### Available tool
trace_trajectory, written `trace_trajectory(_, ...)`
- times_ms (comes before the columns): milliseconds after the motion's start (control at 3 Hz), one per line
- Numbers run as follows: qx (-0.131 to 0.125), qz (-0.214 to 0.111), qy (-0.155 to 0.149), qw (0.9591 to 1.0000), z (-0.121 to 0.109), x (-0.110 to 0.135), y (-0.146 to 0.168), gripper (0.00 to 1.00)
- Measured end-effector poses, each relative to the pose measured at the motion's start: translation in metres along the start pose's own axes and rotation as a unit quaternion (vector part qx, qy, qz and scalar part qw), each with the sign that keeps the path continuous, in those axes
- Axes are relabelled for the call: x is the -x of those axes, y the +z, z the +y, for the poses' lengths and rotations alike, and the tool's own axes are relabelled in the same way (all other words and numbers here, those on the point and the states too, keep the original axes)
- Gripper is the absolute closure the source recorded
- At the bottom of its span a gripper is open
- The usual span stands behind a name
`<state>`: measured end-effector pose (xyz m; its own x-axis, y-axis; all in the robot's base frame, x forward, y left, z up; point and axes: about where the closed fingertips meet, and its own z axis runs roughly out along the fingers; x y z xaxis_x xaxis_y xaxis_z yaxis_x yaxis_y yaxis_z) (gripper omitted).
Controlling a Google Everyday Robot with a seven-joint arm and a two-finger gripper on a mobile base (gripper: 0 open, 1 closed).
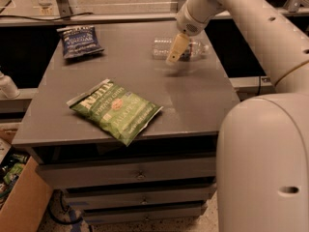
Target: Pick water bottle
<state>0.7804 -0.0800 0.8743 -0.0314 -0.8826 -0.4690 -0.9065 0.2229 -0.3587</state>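
The water bottle (162, 47) is clear plastic and lies on its side at the back right of the grey table (193, 100). My gripper (173, 58) hangs from the white arm that comes in from the upper right. It is right at the bottle's middle and covers part of it. The bottle's right end (199, 47) shows past the gripper. Whether the gripper touches the bottle is unclear.
A green chip bag (116, 111) lies at the table's front left. A dark blue chip bag (77, 40) lies at the back left. My white body (265, 163) fills the lower right. A cardboard box (19, 202) stands on the floor at the left. Drawers sit under the tabletop.
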Motion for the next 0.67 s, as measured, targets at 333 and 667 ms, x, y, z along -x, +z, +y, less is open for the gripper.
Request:
trace_trajectory(333, 0.015, 0.001, 0.025, 0.9996, -0.0039, -0.0115, 0.0268, 0.16)
trace_trajectory(667, 0.026, -0.004, 0.048, 0.9985, -0.0031, -0.0169, 0.0330, 0.40)
